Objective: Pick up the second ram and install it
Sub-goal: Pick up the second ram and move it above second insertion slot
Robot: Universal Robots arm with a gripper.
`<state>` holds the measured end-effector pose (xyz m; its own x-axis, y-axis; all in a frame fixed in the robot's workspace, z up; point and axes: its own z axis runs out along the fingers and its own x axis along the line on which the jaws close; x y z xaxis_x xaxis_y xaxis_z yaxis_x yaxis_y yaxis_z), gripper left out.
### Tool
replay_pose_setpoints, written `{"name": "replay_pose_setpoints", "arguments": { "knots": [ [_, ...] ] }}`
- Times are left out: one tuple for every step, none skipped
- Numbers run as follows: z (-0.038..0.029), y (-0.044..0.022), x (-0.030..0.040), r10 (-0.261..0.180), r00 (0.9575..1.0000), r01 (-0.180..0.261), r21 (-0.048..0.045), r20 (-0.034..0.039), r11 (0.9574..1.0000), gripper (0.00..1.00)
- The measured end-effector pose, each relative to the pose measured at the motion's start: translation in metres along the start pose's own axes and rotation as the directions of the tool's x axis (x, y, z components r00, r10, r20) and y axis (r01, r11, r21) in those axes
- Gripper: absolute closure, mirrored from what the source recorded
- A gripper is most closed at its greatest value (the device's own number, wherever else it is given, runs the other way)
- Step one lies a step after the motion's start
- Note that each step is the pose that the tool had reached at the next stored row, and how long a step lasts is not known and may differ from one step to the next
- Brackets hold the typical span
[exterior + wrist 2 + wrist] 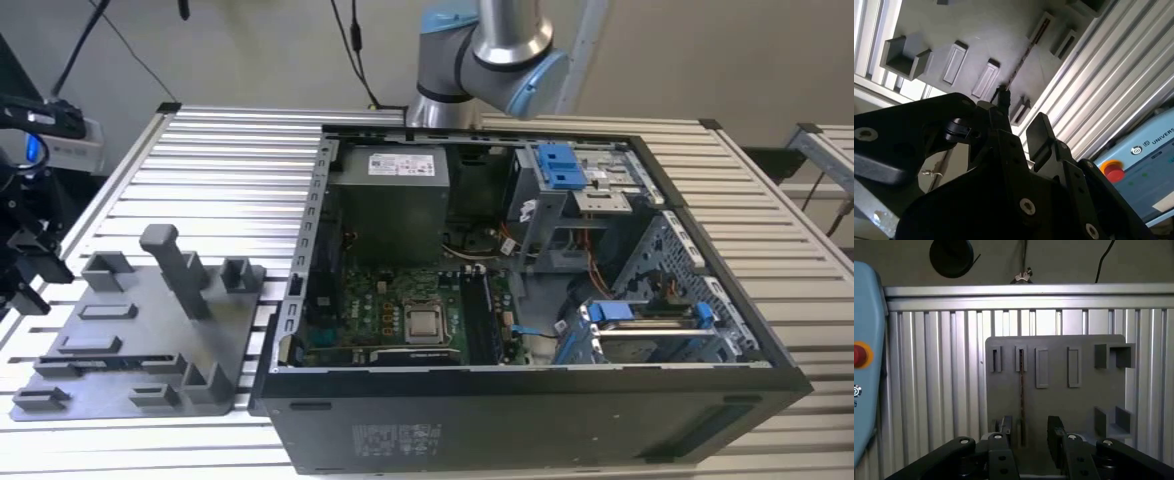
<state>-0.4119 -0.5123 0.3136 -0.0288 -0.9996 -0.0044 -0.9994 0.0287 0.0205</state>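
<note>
The second ram [1021, 390] is a thin dark stick standing on edge in a slot of the grey tray [1084, 405]. It also appears as a slim line on the tray [1021, 62], and as a dark strip near the tray's front [114, 357] in the exterior view. My gripper [1030, 435] hovers above the tray's end farthest from the case. It is open and holds nothing. From above, the stick's near end lines up with the gap between the black fingers [1055, 432], closer to one of them. The same open gripper [1021, 112] points toward the stick.
The open computer case [534, 400] sits at the exterior view's right, its motherboard [400, 300] exposed. The grey tray [134, 330] carries raised blocks and a tall post [167, 265]. A pendant with a red button [858, 355] lies beside the tray. Dark equipment [27, 250] stands at the exterior view's left edge.
</note>
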Motion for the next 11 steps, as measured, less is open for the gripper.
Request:
{"name": "replay_pose_setpoints", "arguments": {
  "knots": [
    [0.0006,-0.0001,0.0,0.0,1.0,0.0,0.0001,0.0,1.0,0.58],
    [0.0013,-0.0001,0.0,0.0,1.0,0.0,0.0002,0.0,1.0,0.58],
    [0.0019,-0.0001,0.0,0.0,1.0,0.0,0.0003,-0.0001,1.0,0.58],
    [0.0026,-0.0001,0.0,0.0,1.0,0.0,0.0005,0.0,1.0,0.58],
    [0.0031,-0.0001,0.0,0.0,1.0,0.0,0.0004,-0.0001,1.0,0.58],
    [0.0036,-0.0001,0.0,0.0,1.0,0.0,0.0004,-0.0002,1.0,0.58],
    [0.004,-0.0001,0.0,0.0,1.0,0.0,0.0004,-0.0003,1.0,0.58],
    [0.0044,-0.0001,-0.0001,0.0,1.0,0.0,0.0004,-0.0006,1.0,0.58],
    [0.0049,-0.0001,-0.0001,0.0,1.0,0.0,0.0005,-0.0006,1.0,0.58],
    [0.0053,-0.0001,-0.0001,0.0,1.0,0.0,0.0004,-0.0006,1.0,0.58],
    [0.0058,-0.0001,-0.0001,0.0,1.0,0.0,0.0004,-0.0006,1.0,0.58]
  ]
}}
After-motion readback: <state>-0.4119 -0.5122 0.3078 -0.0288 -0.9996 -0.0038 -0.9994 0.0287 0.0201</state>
